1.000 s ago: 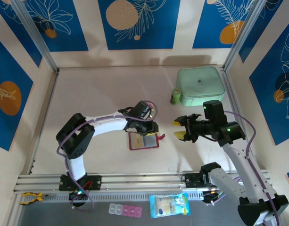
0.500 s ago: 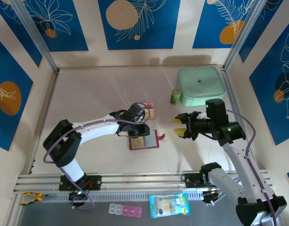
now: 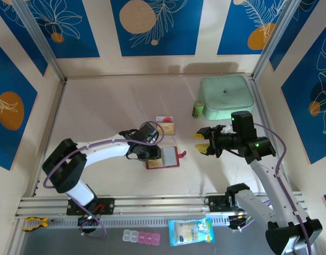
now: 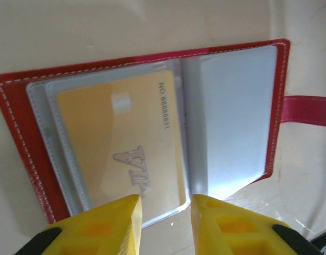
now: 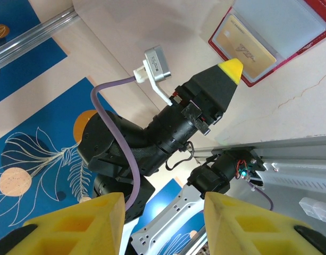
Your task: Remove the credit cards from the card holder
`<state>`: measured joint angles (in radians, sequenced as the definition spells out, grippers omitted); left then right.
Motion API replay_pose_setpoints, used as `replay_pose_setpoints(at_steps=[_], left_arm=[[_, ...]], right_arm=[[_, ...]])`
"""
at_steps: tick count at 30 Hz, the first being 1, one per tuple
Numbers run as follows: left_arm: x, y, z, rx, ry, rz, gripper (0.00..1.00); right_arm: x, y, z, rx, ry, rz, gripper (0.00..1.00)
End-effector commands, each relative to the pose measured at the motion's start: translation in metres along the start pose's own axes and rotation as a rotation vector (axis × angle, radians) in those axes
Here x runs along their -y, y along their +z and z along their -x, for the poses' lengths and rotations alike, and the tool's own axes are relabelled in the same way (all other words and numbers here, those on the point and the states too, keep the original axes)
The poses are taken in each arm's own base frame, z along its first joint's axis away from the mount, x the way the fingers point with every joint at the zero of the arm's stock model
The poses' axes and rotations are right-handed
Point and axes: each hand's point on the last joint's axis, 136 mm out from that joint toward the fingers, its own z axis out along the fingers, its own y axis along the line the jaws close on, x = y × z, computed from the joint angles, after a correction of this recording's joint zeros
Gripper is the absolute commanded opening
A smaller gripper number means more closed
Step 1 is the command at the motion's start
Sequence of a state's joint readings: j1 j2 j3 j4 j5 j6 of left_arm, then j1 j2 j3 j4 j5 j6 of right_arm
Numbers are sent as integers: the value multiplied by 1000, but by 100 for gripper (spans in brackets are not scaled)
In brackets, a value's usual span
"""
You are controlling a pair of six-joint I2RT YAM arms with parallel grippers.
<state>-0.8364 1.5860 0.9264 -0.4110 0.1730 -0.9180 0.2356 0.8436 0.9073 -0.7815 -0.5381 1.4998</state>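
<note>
The left gripper [image 4: 165,204] hovers low over the open card holder [image 4: 232,106], fingers apart, still moving above the orange-yellow credit card [image 4: 120,143] lodged inside, evidently to pinch it. Loose cards [image 3: 165,126] lie just beyond. The right gripper [image 3: 201,144] stands clear, fingers apart, empty.

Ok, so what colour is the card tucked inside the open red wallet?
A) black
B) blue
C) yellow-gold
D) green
C: the card lying under the clear sleeve of the red wallet is yellow-gold, with the letters VIP on it.
</note>
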Motion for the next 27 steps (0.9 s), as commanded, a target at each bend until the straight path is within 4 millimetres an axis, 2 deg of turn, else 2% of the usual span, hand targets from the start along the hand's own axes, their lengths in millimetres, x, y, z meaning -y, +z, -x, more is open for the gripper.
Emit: replay_pose_setpoints(at_steps=[1,8,16,21,27], left_arm=[[-10,-1,-1,8,-9,21,31],[-23,7,-7,-6,-28,19,31],[-31,-4,3,55,-63,-32,31],[-34,-9,7,89,-93,-88,24],[-32,-11,15,103,-99,-141,23]], right_arm=[[-8,-1,-9,-19,-38,3,44],[-5,10,-1,24,-114,-37,41],[24,58,25,101,-435,-201,37],[37,89,22,18,-573,-166,37],[57,113,20,-81,-644,-168,38]])
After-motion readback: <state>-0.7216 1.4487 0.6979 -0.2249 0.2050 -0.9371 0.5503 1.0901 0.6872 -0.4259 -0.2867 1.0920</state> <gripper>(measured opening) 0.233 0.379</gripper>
